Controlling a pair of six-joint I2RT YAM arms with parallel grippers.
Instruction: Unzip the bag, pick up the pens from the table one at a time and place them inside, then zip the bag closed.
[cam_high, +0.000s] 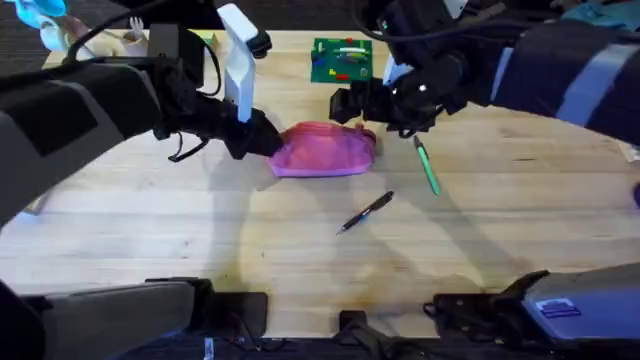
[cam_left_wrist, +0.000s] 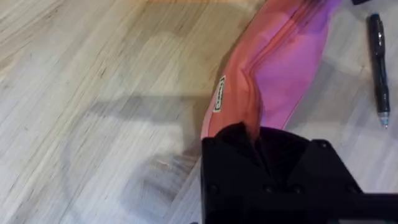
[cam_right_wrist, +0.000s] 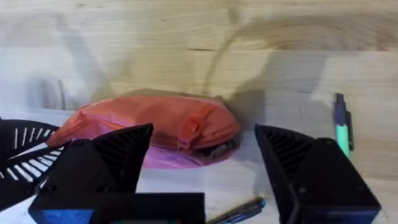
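Note:
The pink bag (cam_high: 325, 152) lies on the table (cam_high: 150, 220) near the middle. My left gripper (cam_high: 262, 140) is shut on its left end; in the left wrist view the fabric of the bag (cam_left_wrist: 273, 68) is pinched in my left gripper (cam_left_wrist: 249, 134). My right gripper (cam_high: 362, 108) hovers open just past the bag's right end. In the right wrist view its fingers (cam_right_wrist: 118, 158) spread wide in front of the bag (cam_right_wrist: 143, 121) and its pink zipper pull (cam_right_wrist: 189, 127). The green pen (cam_high: 428, 168) lies on the table right of the bag, and the black pen in front of the bag.
A green board with small parts (cam_high: 342, 60) sits at the table's far edge behind the bag. The green pen (cam_right_wrist: 342, 130) and the black pen (cam_right_wrist: 239, 211) lie near the right gripper. Bare wood stretches in front and to the left.

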